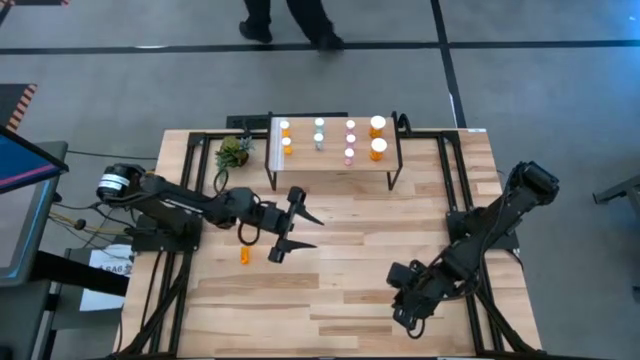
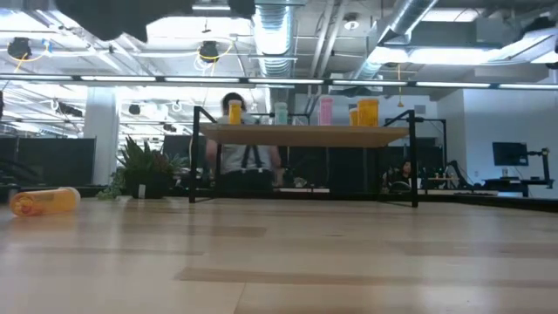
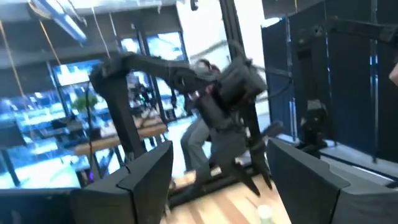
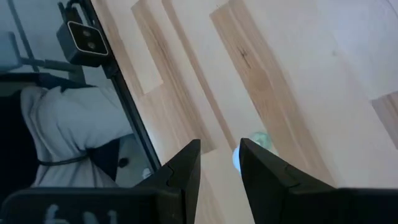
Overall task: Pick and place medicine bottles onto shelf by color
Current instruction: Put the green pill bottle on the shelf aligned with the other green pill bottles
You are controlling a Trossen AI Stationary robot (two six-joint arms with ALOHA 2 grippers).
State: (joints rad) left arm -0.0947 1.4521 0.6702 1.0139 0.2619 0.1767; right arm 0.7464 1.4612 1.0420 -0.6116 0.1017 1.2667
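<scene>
Medicine bottles mostly stand on the shelf [image 1: 330,160] at the far edge of the table, sorted in columns: orange, teal, pink, then two larger orange. High view: one orange bottle [image 1: 245,255] lies on its side near the left edge, just beside the left gripper [image 1: 296,227], whose fingers are spread wide and hold nothing. Right gripper [image 1: 408,305] rests near the front right corner.

Low view: the fallen bottle [image 2: 44,201] lies flat on the wood; a cylinder on its side may roll if a fingertip nudges it.

Left wrist view: fingers [image 3: 143,177] wide apart, aimed out across the room, not at the bottle; a blind descent could miss.

Right wrist view: fingers [image 4: 180,171] narrowly parted, a small pale-capped object [image 4: 252,146] beyond them, unclear whether gripped.
</scene>
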